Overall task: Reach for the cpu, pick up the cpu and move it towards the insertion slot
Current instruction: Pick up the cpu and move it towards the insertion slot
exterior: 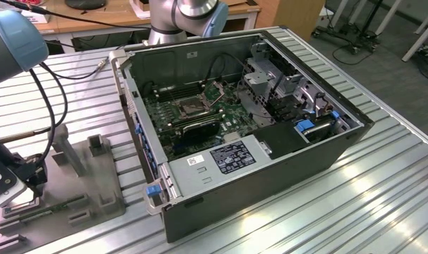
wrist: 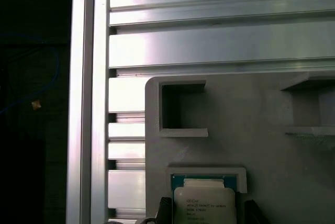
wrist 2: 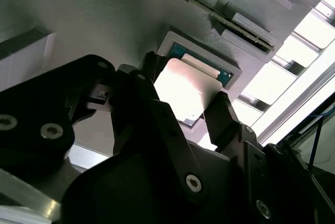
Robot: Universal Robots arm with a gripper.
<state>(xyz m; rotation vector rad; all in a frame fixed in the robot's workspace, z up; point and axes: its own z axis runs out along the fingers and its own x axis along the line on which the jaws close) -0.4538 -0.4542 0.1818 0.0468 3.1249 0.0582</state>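
Claw: open, one finger either side of the cpu, not clamped. The cpu lies flat in the grey fixture recess, on slatted counter.

The exterior view is lit brightly but unevenly from overhead. Broad white glare is spread over the ribbed metal table toward four o'clock, while the interior of the computer case is left in soft shadow. The arm at ten o'clock is blurred by closeness to the lens. In the second wrist view the gripper is reduced to a dark, underexposed silhouette, and the cpu is washed out by glare. In the first wrist view the grey fixture is evenly lit; beyond the table's edge everything is lost in darkness.
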